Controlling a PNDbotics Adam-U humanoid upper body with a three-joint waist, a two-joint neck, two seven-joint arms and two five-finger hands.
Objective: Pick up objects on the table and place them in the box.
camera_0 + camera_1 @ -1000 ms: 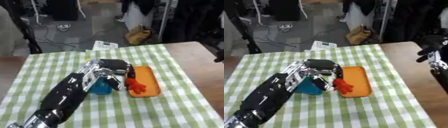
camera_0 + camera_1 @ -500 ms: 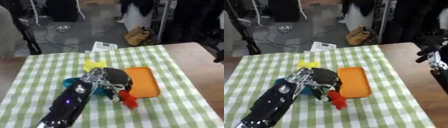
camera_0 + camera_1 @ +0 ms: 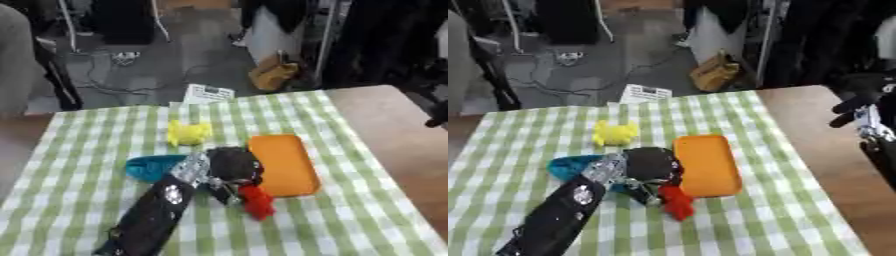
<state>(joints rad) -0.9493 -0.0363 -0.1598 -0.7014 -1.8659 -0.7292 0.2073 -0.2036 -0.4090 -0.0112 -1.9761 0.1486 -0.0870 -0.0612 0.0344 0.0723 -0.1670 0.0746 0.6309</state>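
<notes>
The left hand (image 3: 230,167) has its fingers curled around a red toy (image 3: 257,201) just beside the orange box (image 3: 282,164) on the desk (image 3: 79,165). The right hand (image 3: 866,107) hangs open, holding nothing.

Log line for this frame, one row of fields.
left hand: holding red object beside orange tray | right hand: idle, raised | on cloth: yellow object, blue object

A red object (image 3: 256,201) sat at the near left corner of the shallow orange box (image 3: 282,164), just outside it, while a teal object (image 3: 150,167) and a yellow object (image 3: 188,133) lay on the cloth to the box's left.
</notes>
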